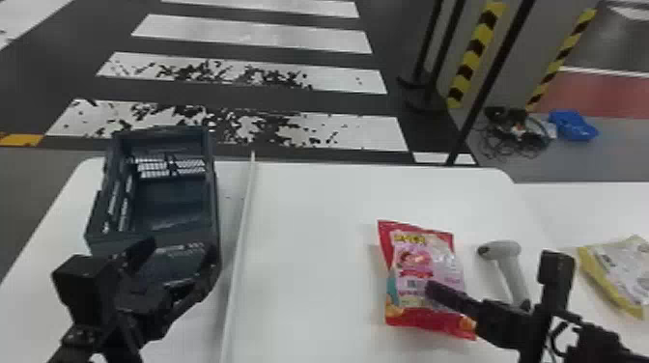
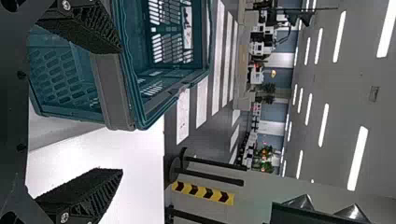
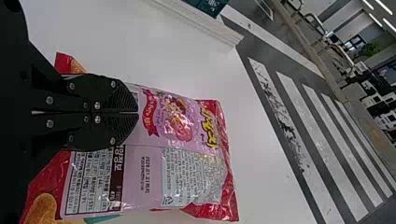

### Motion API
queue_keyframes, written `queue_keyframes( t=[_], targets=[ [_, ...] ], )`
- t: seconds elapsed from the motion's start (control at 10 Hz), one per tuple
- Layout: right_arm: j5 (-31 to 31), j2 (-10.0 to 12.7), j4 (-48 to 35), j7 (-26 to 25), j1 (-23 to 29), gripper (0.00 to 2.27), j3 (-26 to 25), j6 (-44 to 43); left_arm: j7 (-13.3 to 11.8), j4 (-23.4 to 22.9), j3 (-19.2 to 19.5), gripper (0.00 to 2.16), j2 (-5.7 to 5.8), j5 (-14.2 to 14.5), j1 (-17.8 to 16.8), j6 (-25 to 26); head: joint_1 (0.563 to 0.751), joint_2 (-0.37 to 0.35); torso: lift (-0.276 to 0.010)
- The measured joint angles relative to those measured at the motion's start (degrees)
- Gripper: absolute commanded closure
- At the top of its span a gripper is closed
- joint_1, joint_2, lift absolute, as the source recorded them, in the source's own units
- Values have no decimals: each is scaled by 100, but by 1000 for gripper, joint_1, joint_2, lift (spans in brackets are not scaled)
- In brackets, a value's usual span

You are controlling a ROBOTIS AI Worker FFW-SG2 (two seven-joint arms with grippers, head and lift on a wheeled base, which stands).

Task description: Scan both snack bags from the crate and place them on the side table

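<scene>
In the head view my left gripper (image 1: 181, 249) is open at the near end of the dark crate (image 1: 169, 205), whose bare floor shows. The left wrist view has the gripper (image 2: 120, 111) with its fingers wide apart and the crate (image 2: 114, 88) beyond. My right gripper (image 1: 429, 290) is over the lower right part of the red and pink snack bag (image 1: 420, 270). In the right wrist view the gripper (image 3: 137, 112) is shut, fingertips together above the bag (image 3: 187, 154). A yellow-edged snack bag (image 1: 623, 272) lies on the side table (image 1: 579, 205) at the far right.
A grey-white handheld scanner (image 1: 507, 253) lies between the two bags, close to the right gripper. A raised white strip (image 1: 239, 241) runs along the table (image 1: 309, 251) right of the crate. Black posts (image 1: 487, 87) stand behind the table.
</scene>
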Motion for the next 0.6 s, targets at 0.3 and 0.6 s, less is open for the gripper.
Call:
queue_keyframes(
  t=[0.3,0.6],
  targets=[
    [45,-14,23,4,-61,2260,-54,7,0,0,-1,87,0,0,3,0,695,-143,-95],
    [64,-54,25,22,-85,2256,-66,50,0,0,2,87,0,0,7,0,695,-147,-95]
  ],
)
